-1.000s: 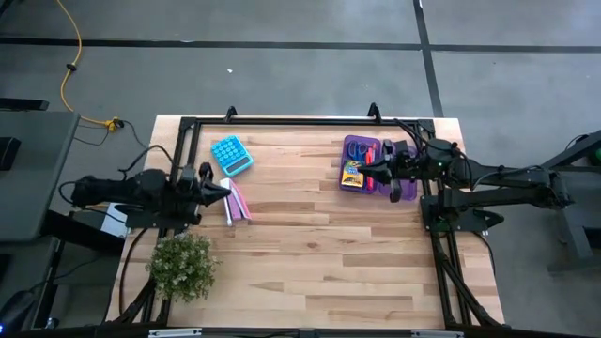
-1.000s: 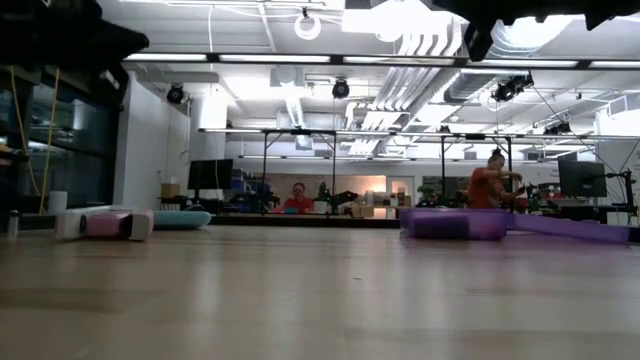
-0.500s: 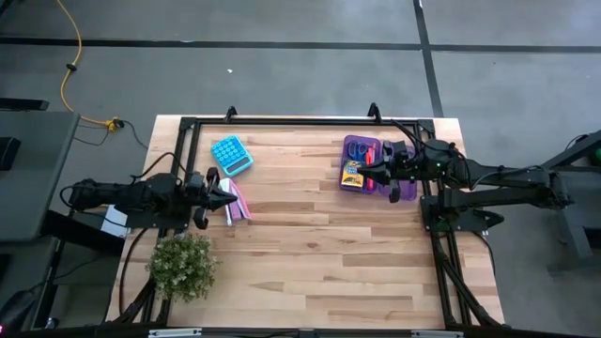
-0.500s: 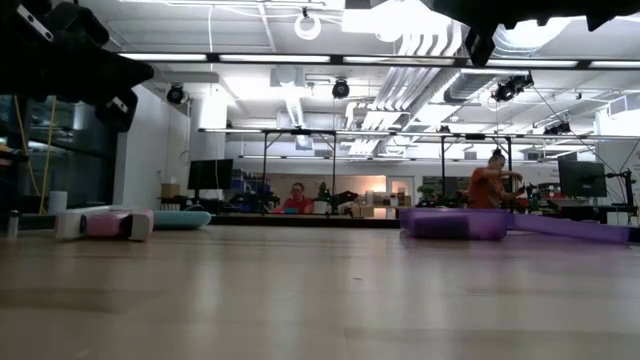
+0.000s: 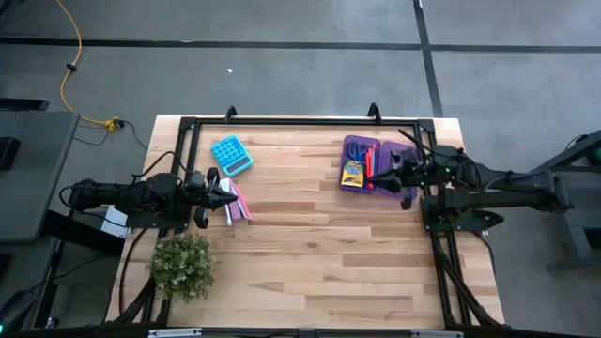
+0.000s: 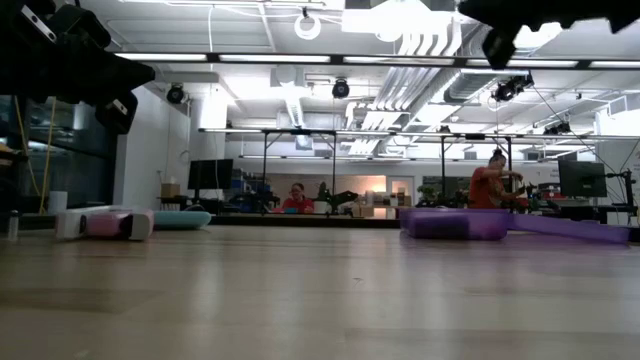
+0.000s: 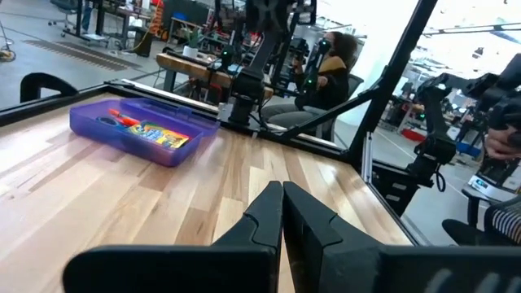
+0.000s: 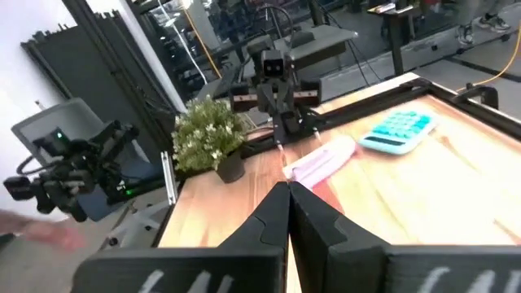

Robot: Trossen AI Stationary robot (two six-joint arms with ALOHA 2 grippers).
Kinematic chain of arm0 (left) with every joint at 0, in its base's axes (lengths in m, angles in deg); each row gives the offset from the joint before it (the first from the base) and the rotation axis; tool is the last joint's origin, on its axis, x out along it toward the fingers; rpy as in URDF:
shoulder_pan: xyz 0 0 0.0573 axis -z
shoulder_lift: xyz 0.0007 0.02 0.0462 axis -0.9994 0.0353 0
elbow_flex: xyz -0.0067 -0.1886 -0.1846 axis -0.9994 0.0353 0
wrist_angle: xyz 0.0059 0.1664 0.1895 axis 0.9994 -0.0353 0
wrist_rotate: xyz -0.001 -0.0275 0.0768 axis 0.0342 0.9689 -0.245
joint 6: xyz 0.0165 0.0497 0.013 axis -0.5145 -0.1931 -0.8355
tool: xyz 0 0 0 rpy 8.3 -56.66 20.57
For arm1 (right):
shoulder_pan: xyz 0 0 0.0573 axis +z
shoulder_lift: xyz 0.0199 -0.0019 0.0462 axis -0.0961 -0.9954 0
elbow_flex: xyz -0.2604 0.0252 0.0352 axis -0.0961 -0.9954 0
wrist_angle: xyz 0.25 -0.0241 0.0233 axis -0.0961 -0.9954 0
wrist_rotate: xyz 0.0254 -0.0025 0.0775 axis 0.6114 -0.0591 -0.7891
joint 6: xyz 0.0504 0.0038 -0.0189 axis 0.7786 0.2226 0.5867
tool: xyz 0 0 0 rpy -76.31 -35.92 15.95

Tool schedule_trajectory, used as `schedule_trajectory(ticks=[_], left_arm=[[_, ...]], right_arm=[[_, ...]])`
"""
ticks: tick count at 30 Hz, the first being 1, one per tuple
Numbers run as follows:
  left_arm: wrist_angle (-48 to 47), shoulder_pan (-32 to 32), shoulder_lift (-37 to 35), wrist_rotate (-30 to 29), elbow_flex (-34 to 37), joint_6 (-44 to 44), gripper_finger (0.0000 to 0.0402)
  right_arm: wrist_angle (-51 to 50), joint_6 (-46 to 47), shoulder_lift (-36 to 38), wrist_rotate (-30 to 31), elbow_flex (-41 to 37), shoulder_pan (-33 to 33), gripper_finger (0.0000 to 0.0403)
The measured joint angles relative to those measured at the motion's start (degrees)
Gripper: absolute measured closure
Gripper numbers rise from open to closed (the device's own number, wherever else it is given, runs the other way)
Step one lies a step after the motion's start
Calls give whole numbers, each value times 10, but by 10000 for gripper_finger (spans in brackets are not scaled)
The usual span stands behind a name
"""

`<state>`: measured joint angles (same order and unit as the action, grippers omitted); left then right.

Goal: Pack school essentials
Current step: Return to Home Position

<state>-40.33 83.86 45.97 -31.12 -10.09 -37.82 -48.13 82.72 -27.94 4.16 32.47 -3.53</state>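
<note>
Both arms are well above the tabletop (image 5: 310, 253). My left end effector (image 7: 282, 195) is closed w/ nothing in it, fingers pressed tip to tip. It sits at the left side, just beside a pink-and-white item (image 5: 239, 201). My right end effector (image 8: 286, 194) is also closed and empty. It hangs over the side of the purple case (image 7: 114, 134) nearest my right arm.

Task stuff: the crayon box (image 5: 352, 176) and scissors (image 5: 358, 150) lie inside the case at the back right. There's a thin red-orange stick next to them, prob a pen. The case is open.

I judge the packing is mostly done and the arms are due to go home.

What could go wrong:
- Right arm pulls back low and a finger or wrist clips the case wall or its open lid. The case then skids or tips and the contents spill.
- Left arm swings out w/o lifting first. It could sweep the pink-and-white item, or the blue calculator (image 5: 231, 155) near it, toward the edge. The potted plant (image 5: 181, 265) stands close to that arm too.
- Pink-and-white item stays unpacked. Can't tell exactly what it is, but if it's one of the essentials the job ends short.
</note>
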Motion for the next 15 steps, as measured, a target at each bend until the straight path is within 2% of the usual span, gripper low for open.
schedule_trajectory(ticks=[6,10,15], left_arm=[[0,0,0,0,0,0,401],[0,0,0,0,0,0,401],[0,0,0,0,0,0,401]], right_arm=[[29,37,113,55,-115,36,403],[103,28,177,90,-197,77,403],[121,15,247,111,-260,108,403]])
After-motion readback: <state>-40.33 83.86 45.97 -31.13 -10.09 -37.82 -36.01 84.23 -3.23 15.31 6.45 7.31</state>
